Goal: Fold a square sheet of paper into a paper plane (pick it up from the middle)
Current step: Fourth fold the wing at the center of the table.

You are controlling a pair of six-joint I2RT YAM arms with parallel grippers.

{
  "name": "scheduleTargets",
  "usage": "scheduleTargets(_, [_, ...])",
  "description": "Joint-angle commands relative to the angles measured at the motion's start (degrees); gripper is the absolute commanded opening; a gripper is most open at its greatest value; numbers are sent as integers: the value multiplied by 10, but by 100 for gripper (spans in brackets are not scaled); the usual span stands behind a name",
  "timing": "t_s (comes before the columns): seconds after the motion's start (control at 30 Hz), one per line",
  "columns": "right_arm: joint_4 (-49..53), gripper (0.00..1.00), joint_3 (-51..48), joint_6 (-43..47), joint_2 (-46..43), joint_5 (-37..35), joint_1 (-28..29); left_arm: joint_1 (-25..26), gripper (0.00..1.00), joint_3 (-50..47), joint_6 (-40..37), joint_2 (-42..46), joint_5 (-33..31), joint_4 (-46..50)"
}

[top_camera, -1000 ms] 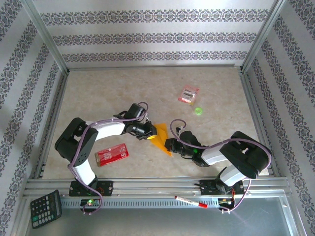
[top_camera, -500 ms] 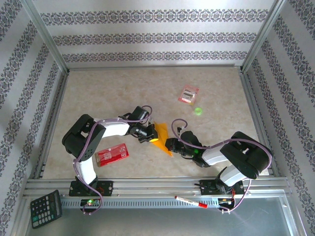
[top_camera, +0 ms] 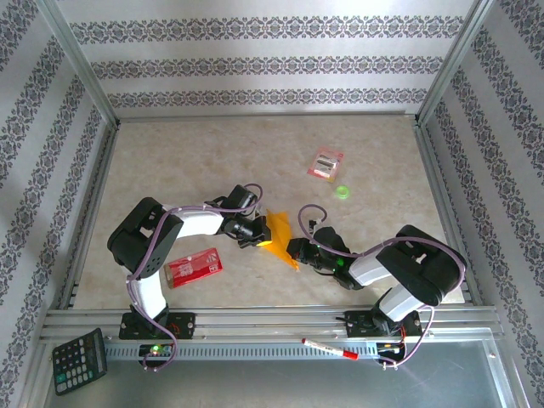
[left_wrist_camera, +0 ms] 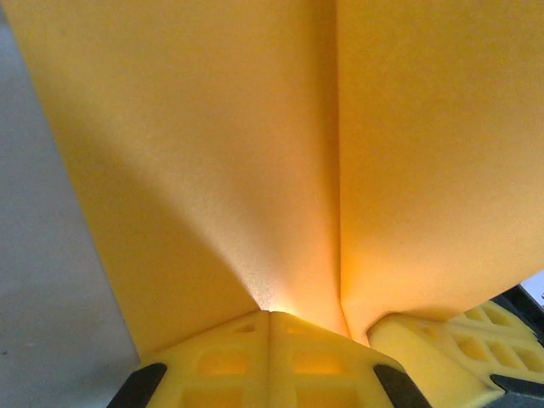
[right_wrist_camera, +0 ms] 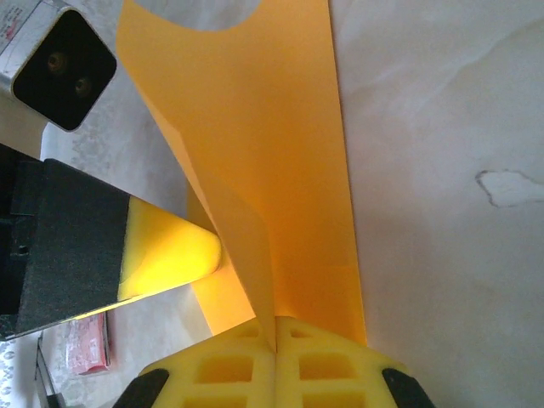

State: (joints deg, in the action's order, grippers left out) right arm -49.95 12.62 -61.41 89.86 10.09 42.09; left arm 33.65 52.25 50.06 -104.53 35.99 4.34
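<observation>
My left hand [top_camera: 257,235] and right hand [top_camera: 295,249], both pinched shut, share one orange-yellow sheet of paper [top_camera: 277,228]. It is creased into a V and lifted mid-surface [top_camera: 212,161] towards the near edge. One red packet [top_camera: 192,266] lies near-left, one pink-and-white packet [top_camera: 325,162] far-right.

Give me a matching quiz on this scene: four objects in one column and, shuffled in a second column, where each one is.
Objects
1. sheet of paper
2. red packet
3. calculator
4. small green object

Places
A. on the metal ledge, near-left corner
B. beside the pink-and-white packet, far right
C. pressed down by the left tool and pinched by the right tool
D. flat on the table, left of centre

Pairs: 1-C, 2-D, 3-A, 4-B
</observation>
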Motion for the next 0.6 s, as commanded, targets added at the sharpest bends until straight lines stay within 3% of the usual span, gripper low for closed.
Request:
scheduleTargets(0.0, [-17,0,-9,-14,16,5,-7,-5,0,-3,-17,-2,-16,36])
scheduleTargets(0.57, [-34,0,-12,-9,15,22,-11,-8,0,3,-24,2,-24,54])
